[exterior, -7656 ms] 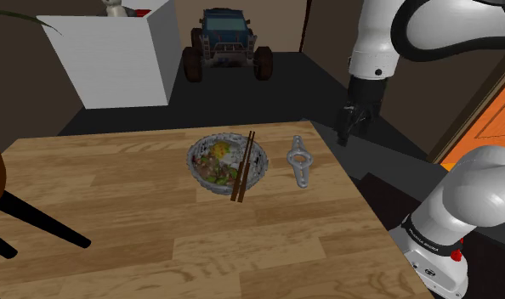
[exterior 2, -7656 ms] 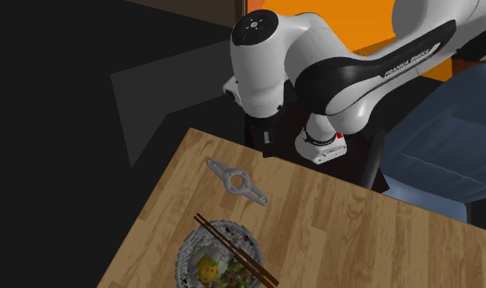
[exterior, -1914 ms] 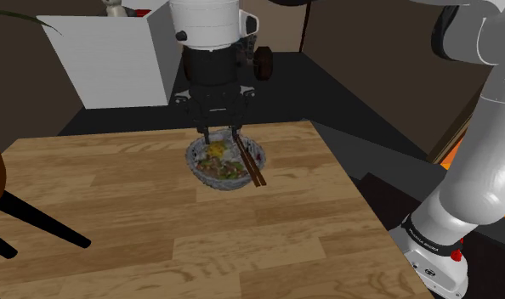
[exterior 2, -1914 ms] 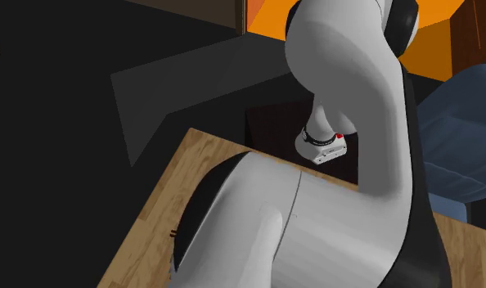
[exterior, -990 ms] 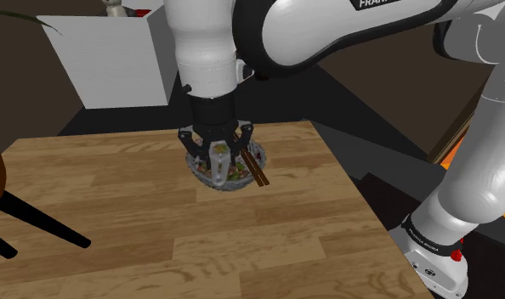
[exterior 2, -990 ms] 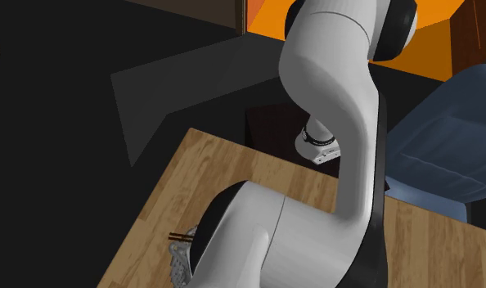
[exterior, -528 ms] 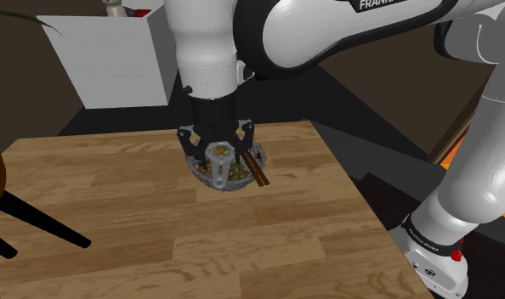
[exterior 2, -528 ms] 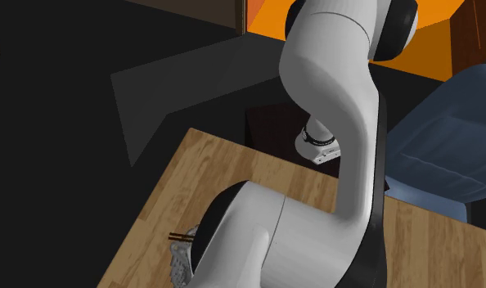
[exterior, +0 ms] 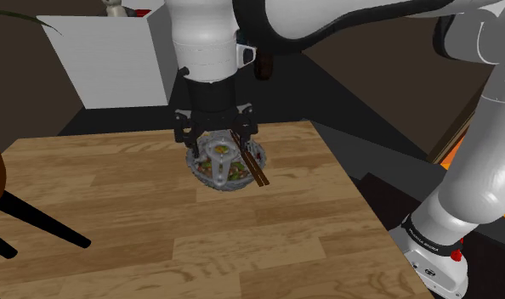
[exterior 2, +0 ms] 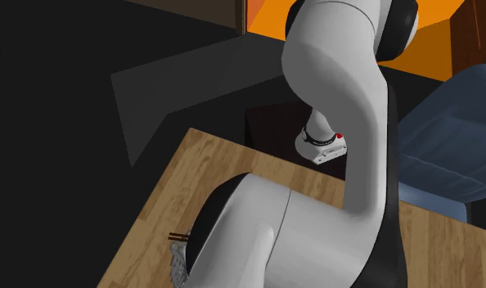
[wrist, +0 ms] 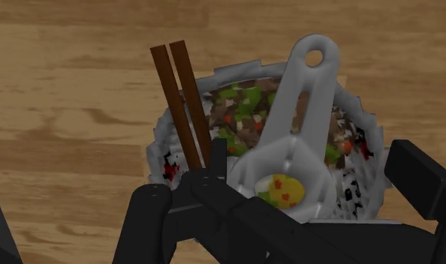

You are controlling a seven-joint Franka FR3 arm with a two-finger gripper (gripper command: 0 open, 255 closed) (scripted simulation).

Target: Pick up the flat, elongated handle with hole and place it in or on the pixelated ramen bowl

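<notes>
The pale grey flat handle [wrist: 293, 131] with a hole at its end lies across the pixelated ramen bowl [wrist: 363, 120], on top of the food. Two brown chopsticks [wrist: 182, 101] rest on the bowl's rim beside it. My black gripper [wrist: 281, 174] hangs just above the bowl, open. Its fingers [wrist: 149, 217] stand apart on either side of the handle and do not touch it. In the shoulder view the gripper [exterior: 215, 136] points straight down over the handle [exterior: 218, 153] and the bowl [exterior: 256, 155]. The near end of the handle is hidden behind the hand.
The wooden table [exterior: 157, 246] ends close to the bowl on the shoulder view's right. A white box [exterior: 115, 59] and a toy truck [exterior: 263, 66] stand behind the table. Dark chair legs [exterior: 30, 221] cross its left side. A blue armchair [exterior 2: 454, 131] is by the stand.
The gripper has lifted a little off the bowl with its fingers spread. The handle has moved from the table into the bowl.
</notes>
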